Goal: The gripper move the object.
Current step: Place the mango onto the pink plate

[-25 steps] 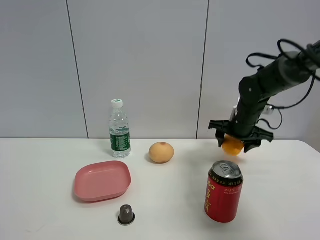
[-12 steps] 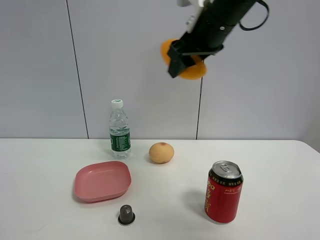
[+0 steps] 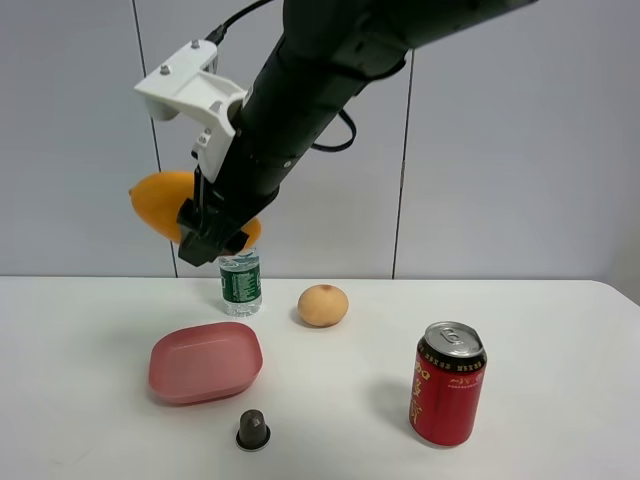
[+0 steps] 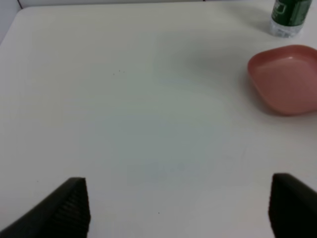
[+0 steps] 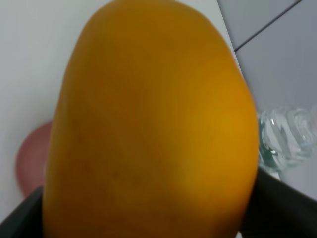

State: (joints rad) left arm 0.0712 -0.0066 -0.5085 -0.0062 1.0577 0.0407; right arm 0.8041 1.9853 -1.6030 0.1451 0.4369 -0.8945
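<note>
Grey panelled wall out back, white matte tabletop [image 3: 560, 330] underneath. The right gripper [image 3: 212, 228], a black claw on a thick black arm with a white bracket, hangs high over the left half of the table. It's clamped on a smooth orange-yellow oval mango [image 3: 160, 203], so the mango is well clear of the surface.

The fruit's long axis runs roughly level, crosswise to the fingers. Most of it pokes out past the claw toward the left side of the high view. The right wrist cam is pretty much all waxy skin.

Below it, as far as the high camera shows, sits a shallow pink plastic dish with rounded corners [image 3: 205, 360]. Can't judge depth though. A clear water bottle with a green label [image 3: 240, 283] stands just behind the dish, its top hidden by the claw.

The left gripper [image 4: 181, 213] is spread wide over bare table, ribbed black pads, nothing in it, so the right arm owns this one. My guess is a lowering move comes next. A slick fruit gripped off-centre could twist or roll once it's let go.
</note>
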